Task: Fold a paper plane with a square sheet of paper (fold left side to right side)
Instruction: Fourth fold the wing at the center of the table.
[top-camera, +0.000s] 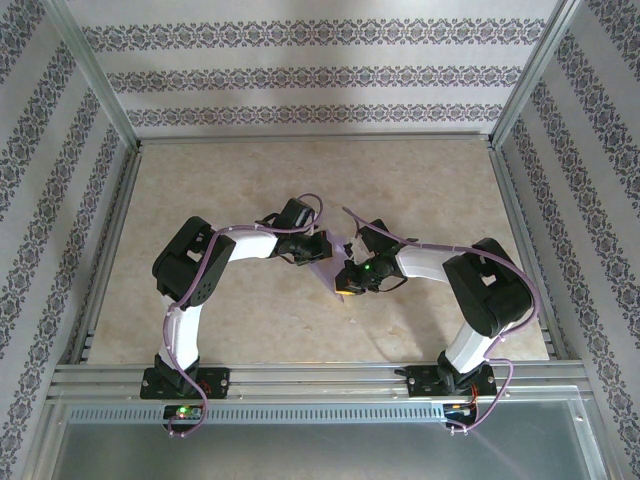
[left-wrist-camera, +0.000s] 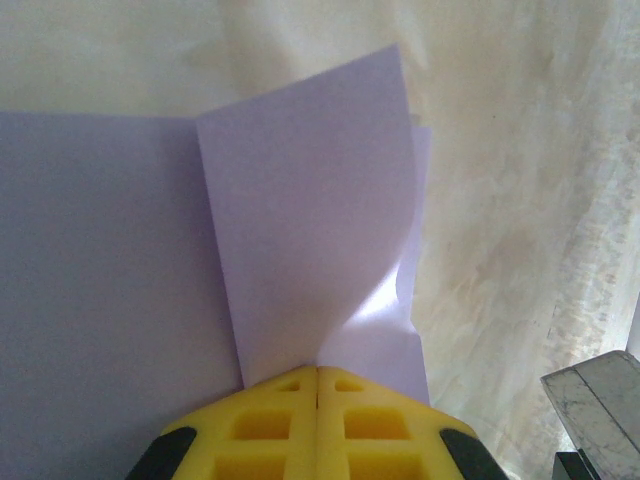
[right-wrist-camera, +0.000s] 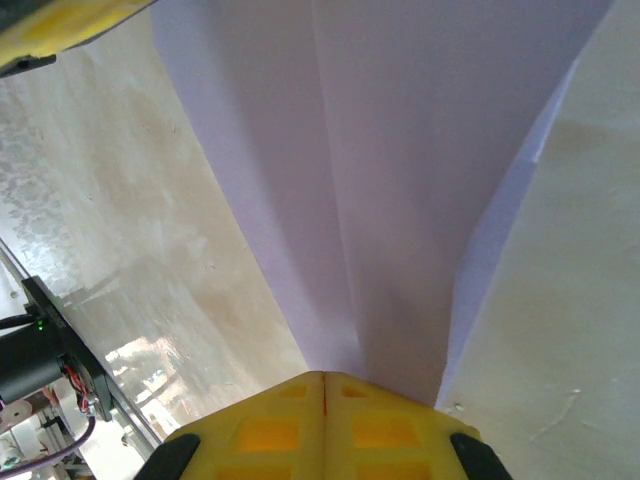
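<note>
The lavender square sheet of paper (top-camera: 335, 262) lies folded and creased at the middle of the table, between both wrists. My left gripper (top-camera: 321, 254) is shut with its tips (left-wrist-camera: 318, 372) at the foot of a raised flap (left-wrist-camera: 310, 200). The flap stands up from the flat part of the sheet (left-wrist-camera: 100, 300) and seems pinched there. My right gripper (top-camera: 348, 288) is shut, and its tips (right-wrist-camera: 323, 378) rest on the narrow end of the creased paper (right-wrist-camera: 400, 150). Paper seems to sit between those pads.
The beige table (top-camera: 250, 180) is walled by patterned panels and an aluminium frame, with rails along the near edge (top-camera: 320, 380). A grey metal part (left-wrist-camera: 600, 400) shows at the lower right of the left wrist view. The left gripper's yellow finger (right-wrist-camera: 60, 25) is close above the paper.
</note>
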